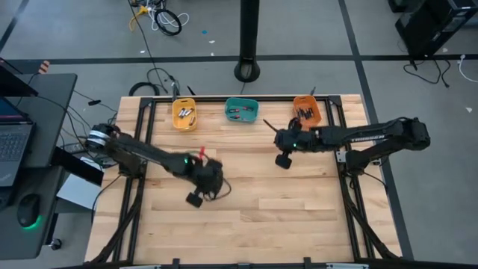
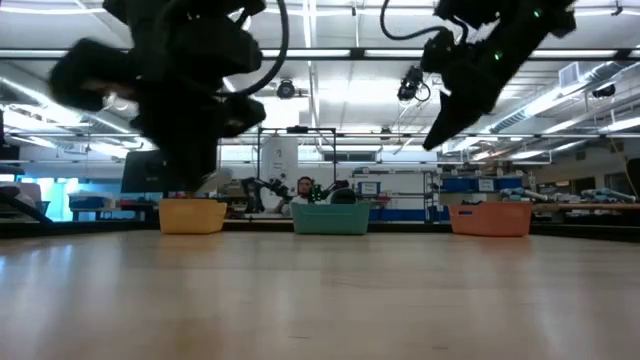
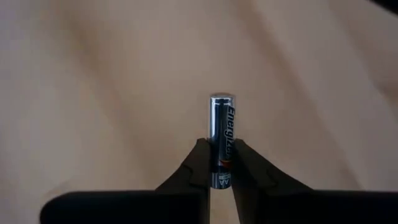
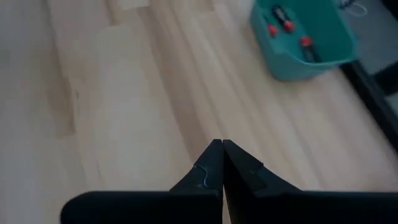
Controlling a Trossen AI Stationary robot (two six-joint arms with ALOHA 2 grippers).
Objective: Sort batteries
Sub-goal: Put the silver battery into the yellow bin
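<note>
Over the middle-left of the pale butcher-block desk point(image 1: 246, 217), the left gripper point(image 3: 222, 177) hangs with its two dark, wedge-shaped fingers point(image 3: 198, 168) clamped on an AA battery point(image 3: 222, 137). Cell is a smooth cylinder, glossy silver at the far cap, black lower down with an orange band near the fingers; "Energizer" lettering runs along its side. It stands out straight beyond the fingertips, pinched near one end, with blurred light wood grain behind it.

Right gripper point(image 4: 222, 149) sits near the back of the desk, between the teal bin point(image 1: 242, 110) and the orange bin point(image 1: 306, 110). Its fingers are pressed together tip to tip, nothing between them. Matte black plastic, angular, tapering to a point.

Along the back edge, three small rounded plastic bins in a row: yellow bin point(image 1: 184, 114) at left, teal in the centre, orange at right. Each holds a few small cells. Yellow: light and dark ones. Teal: red-tipped dark ones, seen clearly in the right wrist view. Orange: dark ones, detail too small to tell.

Desk top is laminated wooden strips, light blond, satin finish, framed by black metal rails. From the low view the bins stand on the far edge, all apart from one another, both arms raised above the surface.

Grey floor around the desk; a laptop point(image 1: 13, 142) on a dark side table to the left; loose cables behind.
</note>
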